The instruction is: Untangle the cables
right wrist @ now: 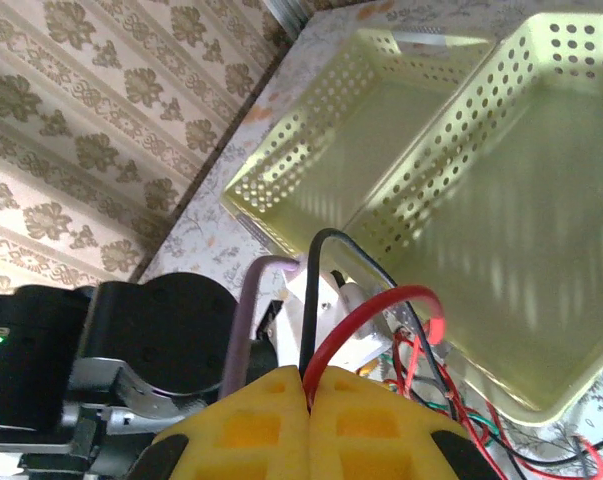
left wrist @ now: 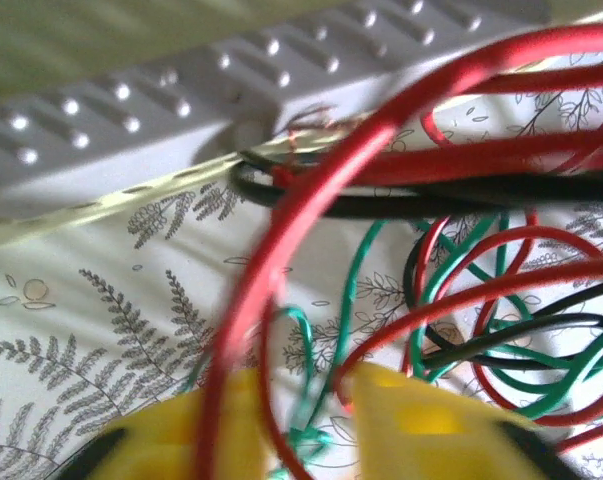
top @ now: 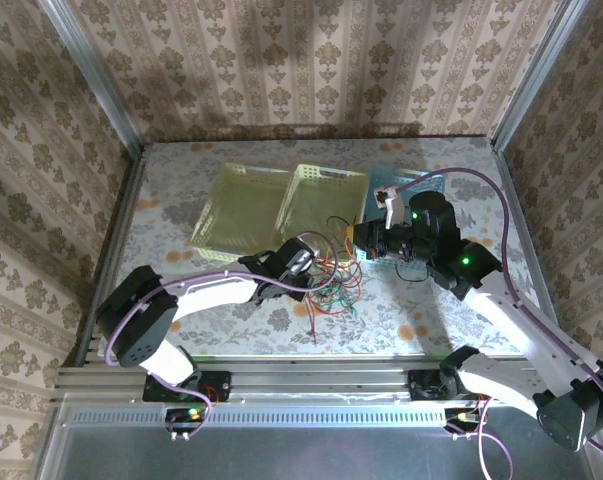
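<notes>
The cables (top: 338, 283) lie bunched between the two claws, one end pinched, the knot not yet loosened.

Right claw (right wrist: 308, 398) is clamped tight, a red strand (right wrist: 376, 300) and a black strand (right wrist: 314, 290) sprouting from between its yellow fingers, the rest of the snarl lying just past its tips on the flowered table (top: 431, 320). Left claw (left wrist: 307, 415) is nose-down in the heap, a red loop (left wrist: 281, 250) and a green strand (left wrist: 346, 300) crossing the narrow gap between its fingers (left wrist: 421, 420) (pinched or merely straddled, I can't tell). The trick, to my eye: take one strand only in the left claw, then draw slowly away from the right claw, low over the table, watching that the other loops slip free rather than cinch.
</notes>
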Controlling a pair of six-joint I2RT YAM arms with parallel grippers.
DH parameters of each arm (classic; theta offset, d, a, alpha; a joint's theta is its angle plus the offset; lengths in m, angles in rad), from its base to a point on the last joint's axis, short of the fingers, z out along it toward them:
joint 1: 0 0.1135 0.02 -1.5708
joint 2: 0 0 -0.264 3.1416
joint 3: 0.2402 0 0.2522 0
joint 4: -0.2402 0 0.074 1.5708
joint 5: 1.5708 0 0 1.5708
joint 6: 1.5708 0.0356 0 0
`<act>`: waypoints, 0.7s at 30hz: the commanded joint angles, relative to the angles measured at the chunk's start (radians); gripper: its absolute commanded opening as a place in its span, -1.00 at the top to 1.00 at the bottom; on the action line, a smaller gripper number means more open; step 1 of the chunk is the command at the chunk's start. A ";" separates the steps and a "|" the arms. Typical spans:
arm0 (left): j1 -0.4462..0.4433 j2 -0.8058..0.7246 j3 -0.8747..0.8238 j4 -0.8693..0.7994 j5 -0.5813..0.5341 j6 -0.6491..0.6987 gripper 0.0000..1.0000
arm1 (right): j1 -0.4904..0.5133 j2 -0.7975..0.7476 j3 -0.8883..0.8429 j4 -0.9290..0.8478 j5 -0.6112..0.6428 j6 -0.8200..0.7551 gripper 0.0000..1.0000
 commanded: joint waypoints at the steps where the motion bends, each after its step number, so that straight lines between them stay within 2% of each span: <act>1: -0.010 -0.011 0.024 -0.012 -0.025 0.008 0.80 | -0.006 -0.014 0.029 0.007 0.009 0.032 0.91; 5: -0.009 -0.032 0.022 -0.045 -0.069 -0.020 0.99 | -0.012 -0.050 0.034 -0.035 0.159 0.020 0.92; 9: -0.004 -0.044 0.027 -0.118 -0.127 -0.071 1.00 | -0.034 -0.101 0.050 -0.106 0.405 0.016 0.92; 12: -0.001 -0.062 0.018 -0.156 -0.164 -0.105 1.00 | -0.063 -0.133 0.048 -0.146 0.517 0.031 0.91; 21: 0.010 -0.096 -0.002 -0.206 -0.192 -0.149 1.00 | -0.162 -0.193 0.023 -0.222 0.647 0.087 0.90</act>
